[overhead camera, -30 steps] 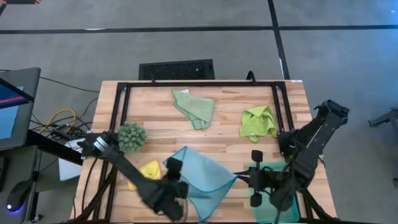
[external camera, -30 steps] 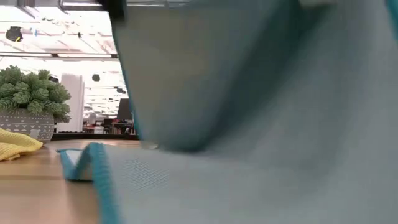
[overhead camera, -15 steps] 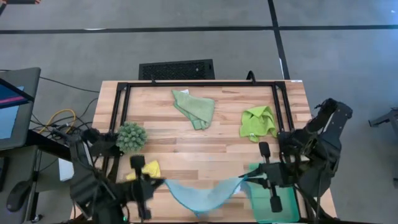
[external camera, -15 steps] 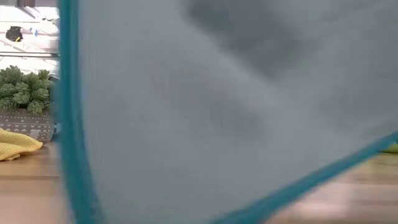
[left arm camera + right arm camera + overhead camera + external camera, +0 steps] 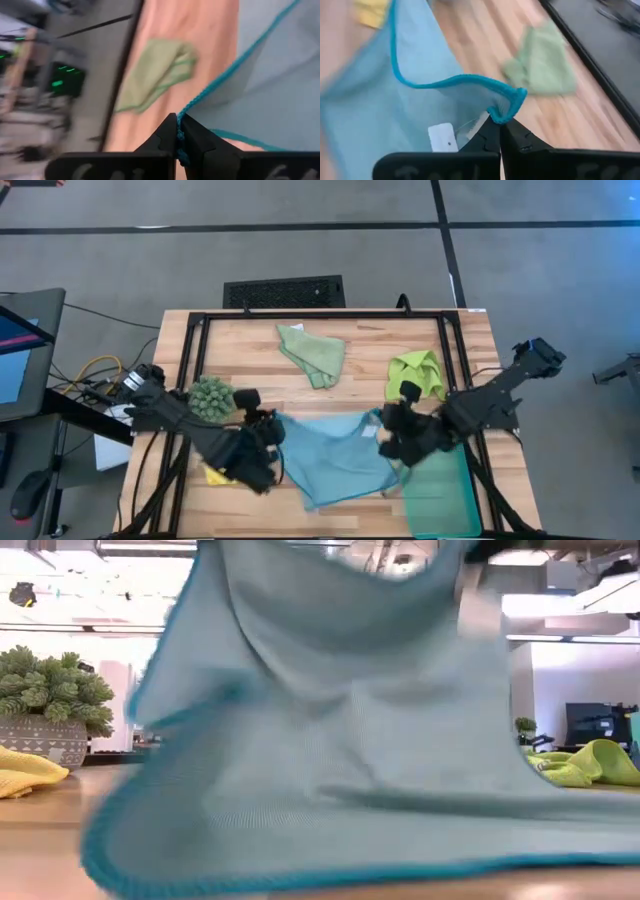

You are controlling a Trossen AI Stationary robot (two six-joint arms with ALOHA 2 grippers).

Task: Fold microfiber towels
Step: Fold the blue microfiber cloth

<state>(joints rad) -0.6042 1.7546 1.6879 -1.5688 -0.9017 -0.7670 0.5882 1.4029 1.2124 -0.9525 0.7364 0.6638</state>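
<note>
Light blue towel hangs stretched between my two grippers over the near middle of the table, its lower edge trailing on the wood at 6 o'clock; left gripper at 9 o'clock of it is clenched on one top corner, right gripper at 3 o'clock clenched on the other, teal hem pinched in both wrist views; to fold well I judge both corners should travel level and together, cloth taut, no sag in the middle, then land square on the trailing edge; risk is one corner slipping, or dragging the heap askew; yellow towel just under my left arm, keep clear; teal tray under my right arm; far off, sage towel at 12 and lime towel at 1 o'clock, unfolded; plant at 10.
</note>
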